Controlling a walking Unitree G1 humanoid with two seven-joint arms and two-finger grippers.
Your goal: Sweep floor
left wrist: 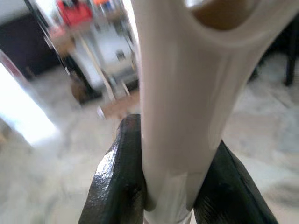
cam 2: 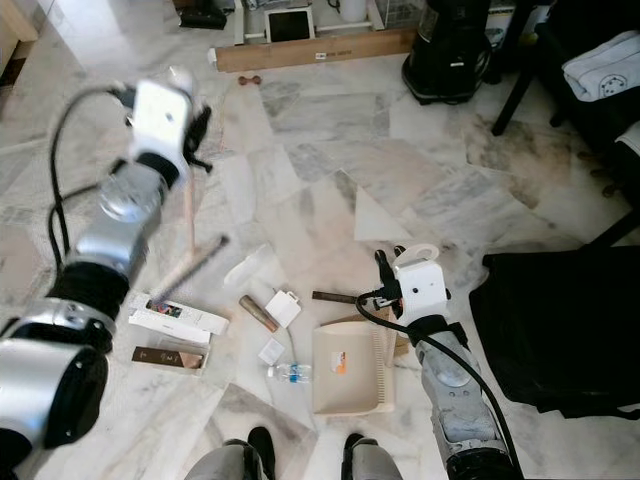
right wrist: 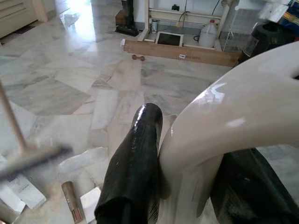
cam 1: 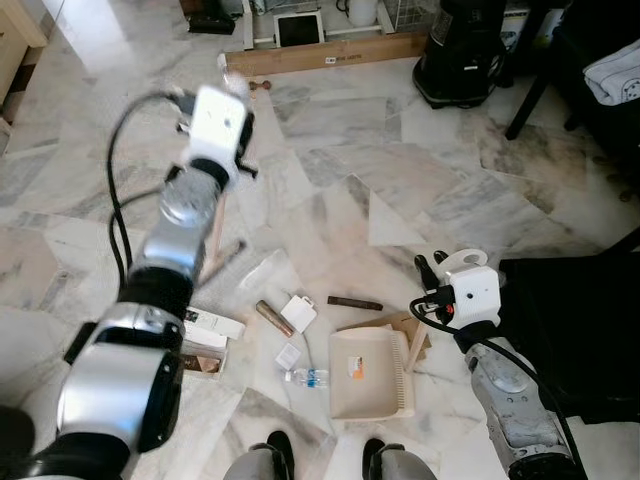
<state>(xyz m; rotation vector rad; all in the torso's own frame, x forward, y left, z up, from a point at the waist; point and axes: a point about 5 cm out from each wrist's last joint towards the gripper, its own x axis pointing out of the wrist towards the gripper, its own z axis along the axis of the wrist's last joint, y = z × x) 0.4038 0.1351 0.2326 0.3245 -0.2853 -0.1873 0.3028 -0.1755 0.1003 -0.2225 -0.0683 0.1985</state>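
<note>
My left gripper (left wrist: 173, 186) is raised at the left, shut on the cream top of the broom handle (left wrist: 177, 93). The wooden broom stick (cam 1: 214, 235) slants down to a blurred brush head (cam 1: 226, 257) on the marble floor. My right gripper (right wrist: 191, 172) is low at the right, shut on the white loop handle (cam 1: 461, 260) of the beige dustpan (cam 1: 368, 375), which lies flat on the floor. Litter lies left of the pan: a brown cylinder (cam 1: 273, 317), a white box (cam 1: 298, 312), a dark stick (cam 1: 354, 302), a small bottle (cam 1: 305, 377) and flat boxes (cam 1: 212, 328).
A black appliance (cam 1: 462, 50) and a long cardboard box (cam 1: 325, 52) stand at the far side. Black furniture (cam 1: 580, 330) fills the right, with a dark leg (cam 1: 530, 95) behind it. My feet (cam 1: 280, 455) are at the bottom edge. Open marble floor (cam 1: 340, 170) lies ahead.
</note>
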